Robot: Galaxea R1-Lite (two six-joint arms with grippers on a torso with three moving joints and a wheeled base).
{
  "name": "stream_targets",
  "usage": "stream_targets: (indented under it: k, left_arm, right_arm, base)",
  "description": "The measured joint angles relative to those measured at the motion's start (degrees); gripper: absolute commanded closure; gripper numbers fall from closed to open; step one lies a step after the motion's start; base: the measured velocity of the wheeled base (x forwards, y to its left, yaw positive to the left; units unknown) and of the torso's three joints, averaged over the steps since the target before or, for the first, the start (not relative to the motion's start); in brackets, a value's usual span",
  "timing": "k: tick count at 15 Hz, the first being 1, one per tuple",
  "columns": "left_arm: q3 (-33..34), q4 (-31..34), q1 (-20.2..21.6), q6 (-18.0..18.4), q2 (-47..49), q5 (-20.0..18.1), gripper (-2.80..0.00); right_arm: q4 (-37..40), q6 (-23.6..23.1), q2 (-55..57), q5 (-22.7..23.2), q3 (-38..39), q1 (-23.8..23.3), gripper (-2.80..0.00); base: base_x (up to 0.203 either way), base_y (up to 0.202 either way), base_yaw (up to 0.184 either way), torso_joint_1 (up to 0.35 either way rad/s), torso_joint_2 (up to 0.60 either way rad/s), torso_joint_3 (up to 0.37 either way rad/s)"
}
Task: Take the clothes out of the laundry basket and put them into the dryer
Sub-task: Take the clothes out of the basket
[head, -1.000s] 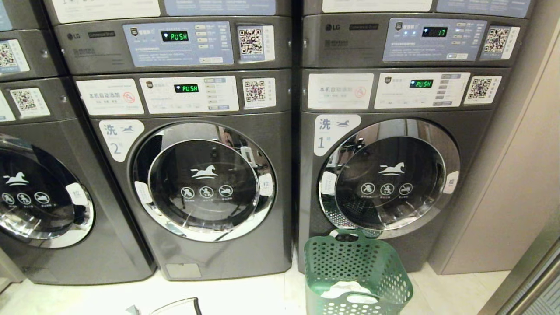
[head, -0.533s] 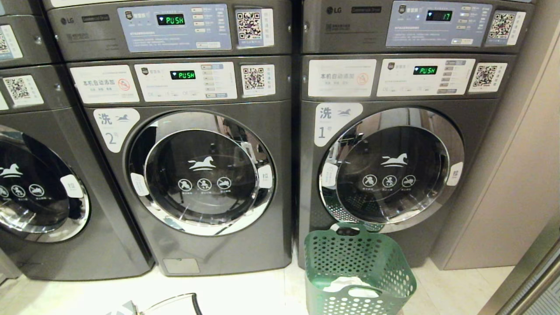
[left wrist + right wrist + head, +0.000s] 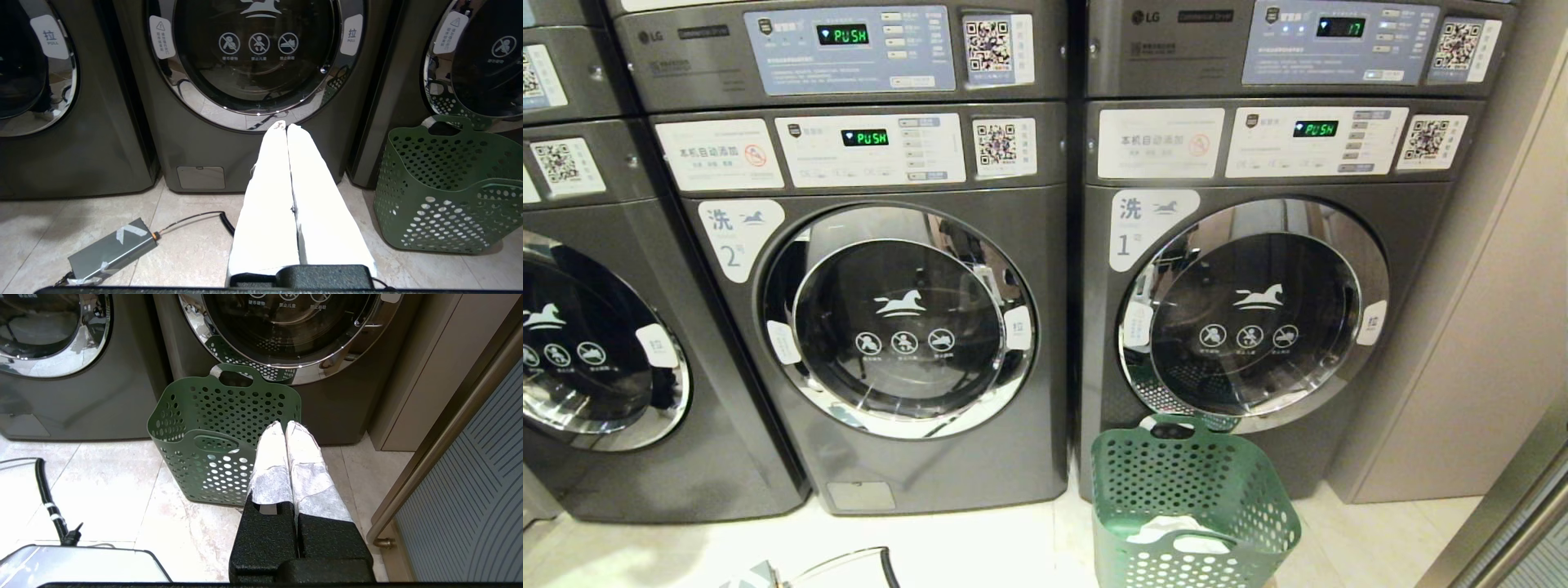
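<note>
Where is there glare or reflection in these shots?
Head view: pale tiled floor washes out white. Left wrist view: chrome door ring mirrors floor and cable. Right wrist view: the dark green perforated plastic laundry basket reflects in the door ring behind it.
</note>
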Motion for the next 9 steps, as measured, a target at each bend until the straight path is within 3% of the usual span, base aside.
stream_targets:
  k: [4, 9]
  left_arm:
    - [0.0, 0.05, 0.0, 0.01, 0.0, -0.01, 0.0]
    - [0.0, 0.1, -0.02, -0.05, 0.0, -0.01, 0.0]
  right_arm:
    - [0.0, 0.02, 0.0, 0.0, 0.0, 0.0, 0.0]
    - [0.0, 0.05, 0.0, 0.0, 0.0, 0.0, 0.0]
  base:
    - [0.0, 0.0, 0.0, 0.0, 0.01, -0.008]
    - [0.0, 0.0, 0.0, 0.003, 0.0, -0.162]
